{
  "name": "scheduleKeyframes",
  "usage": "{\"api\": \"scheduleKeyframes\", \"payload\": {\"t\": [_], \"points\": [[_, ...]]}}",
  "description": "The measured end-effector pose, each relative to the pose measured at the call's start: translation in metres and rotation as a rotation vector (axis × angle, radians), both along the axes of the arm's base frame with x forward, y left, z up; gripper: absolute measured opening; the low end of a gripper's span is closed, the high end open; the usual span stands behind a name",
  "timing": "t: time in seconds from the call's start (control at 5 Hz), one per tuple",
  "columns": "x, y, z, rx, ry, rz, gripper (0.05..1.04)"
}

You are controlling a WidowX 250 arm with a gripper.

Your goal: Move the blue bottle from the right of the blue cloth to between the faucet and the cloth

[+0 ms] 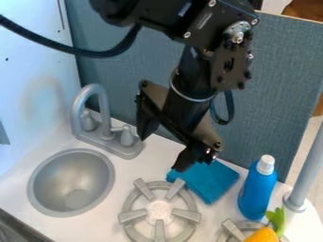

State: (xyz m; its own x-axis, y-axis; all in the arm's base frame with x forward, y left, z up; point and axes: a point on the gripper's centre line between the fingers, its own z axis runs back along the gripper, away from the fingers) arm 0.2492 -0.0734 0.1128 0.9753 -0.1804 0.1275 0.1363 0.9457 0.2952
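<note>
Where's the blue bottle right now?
The blue bottle stands at the lower right of the camera view, between the blue cloth on its left and the grey pole on its right.

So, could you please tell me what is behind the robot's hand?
Behind the hand are the blue-grey panel and, lower down, the white counter and the blue cloth, which one fingertip partly covers. Whatever lies directly behind the fingers cannot be seen.
</note>
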Motion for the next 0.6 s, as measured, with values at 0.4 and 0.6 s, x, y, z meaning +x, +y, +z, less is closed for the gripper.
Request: {"api": "scheduleKeyframes", "payload": {"t": [0.4, 0.6], "points": [[0.030, -0.021, -0.014, -0.107, -0.096, -0.006, 1.005], [0.058, -0.034, -0.026, -0.206, -0.154, 0.065, 1.005]]}}
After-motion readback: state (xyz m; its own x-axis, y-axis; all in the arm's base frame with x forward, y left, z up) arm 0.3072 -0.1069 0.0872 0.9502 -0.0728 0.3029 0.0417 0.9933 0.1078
